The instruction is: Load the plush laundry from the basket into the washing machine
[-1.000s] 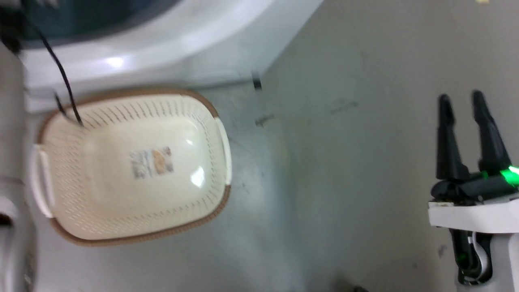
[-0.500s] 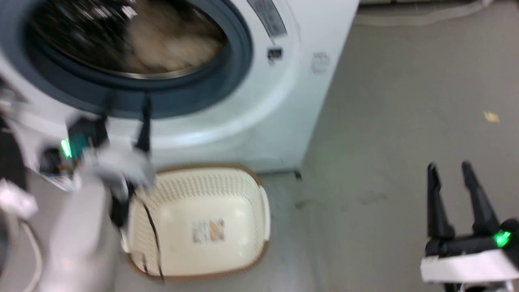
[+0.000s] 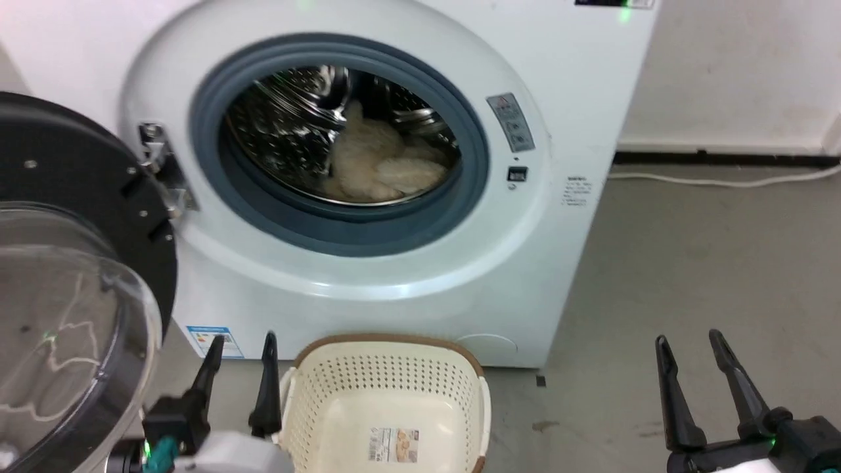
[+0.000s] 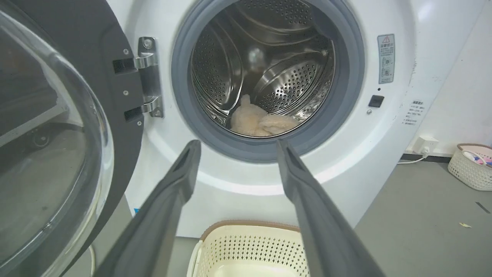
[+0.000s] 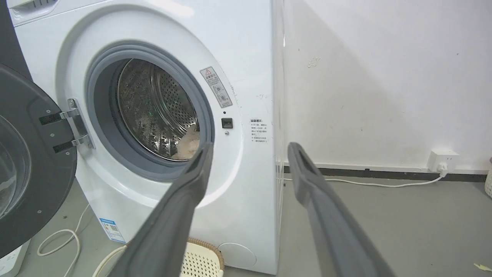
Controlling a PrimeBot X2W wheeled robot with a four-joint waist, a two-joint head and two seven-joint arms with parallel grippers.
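The cream-beige plush laundry (image 3: pixel 381 172) lies at the bottom of the steel drum of the white washing machine (image 3: pixel 407 276); it also shows in the left wrist view (image 4: pixel 259 122) and partly in the right wrist view (image 5: pixel 188 144). The black-rimmed bubble door (image 3: pixel 72 309) hangs open at the left. The cream basket (image 3: pixel 387 414) stands on the floor before the washer, nothing in it but its floor label. My left gripper (image 3: pixel 240 348) is open just left of the basket, holding nothing. My right gripper (image 3: pixel 686 345) is open over bare floor at the lower right.
A white cable (image 3: pixel 723 179) runs along the wall's black skirting to a socket (image 5: pixel 442 159). Another small basket with coloured items (image 4: pixel 471 165) stands to the right of the washer. A loose white cord (image 5: pixel 61 240) lies on the grey floor by the washer's lower left.
The camera has tilted up from the basket to the washer's opening. The left gripper, near the door seal half a second ago, now sits higher, beside the basket.
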